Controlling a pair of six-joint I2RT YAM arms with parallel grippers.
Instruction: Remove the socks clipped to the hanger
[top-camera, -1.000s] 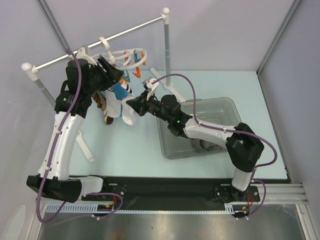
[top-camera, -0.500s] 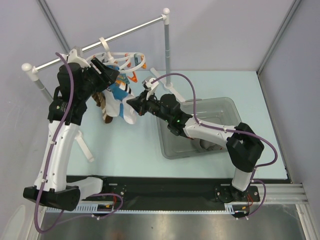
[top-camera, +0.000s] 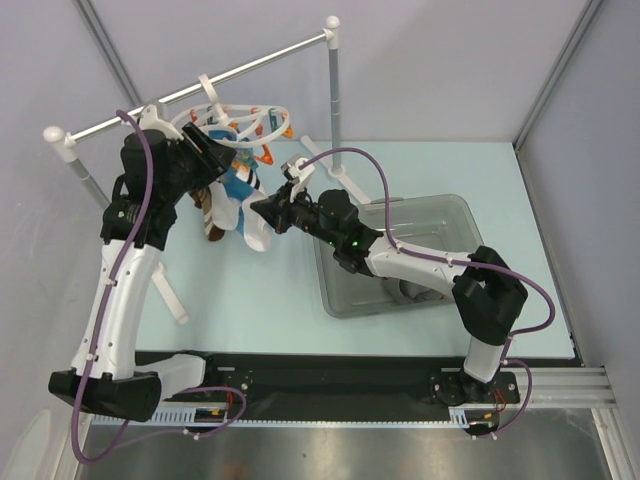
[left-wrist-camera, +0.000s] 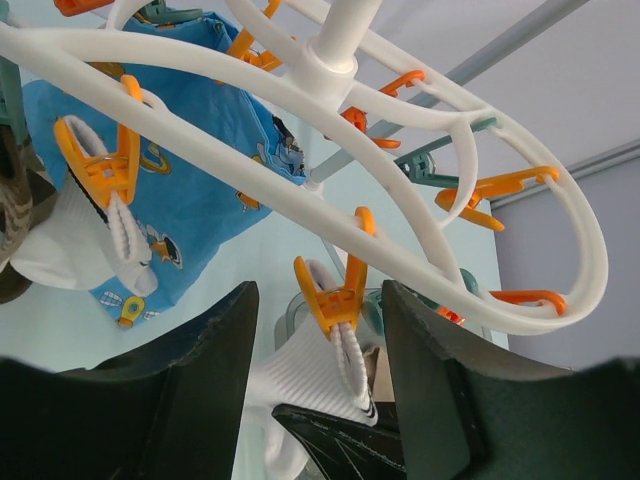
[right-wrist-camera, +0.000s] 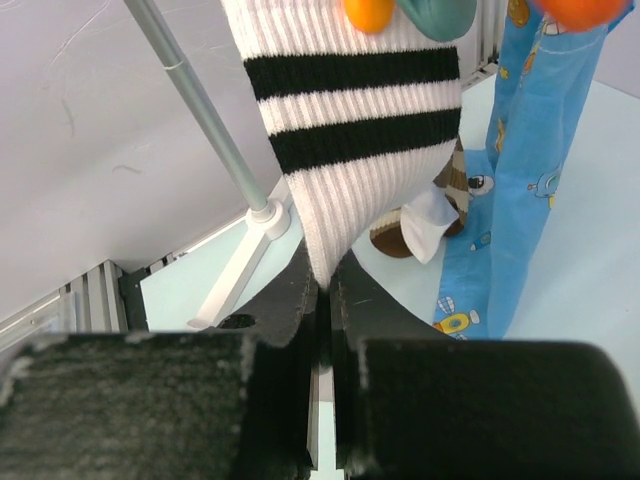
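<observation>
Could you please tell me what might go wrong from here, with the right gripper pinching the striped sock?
1. The right gripper is shut on the middle of the striped sock, but it might slip off when pulled.
2. The orange clip holds that sock and the open left gripper grips nothing, so a pull may swing the hanger.
3. The blue cloth hangs close beside it and could get dragged.
</observation>
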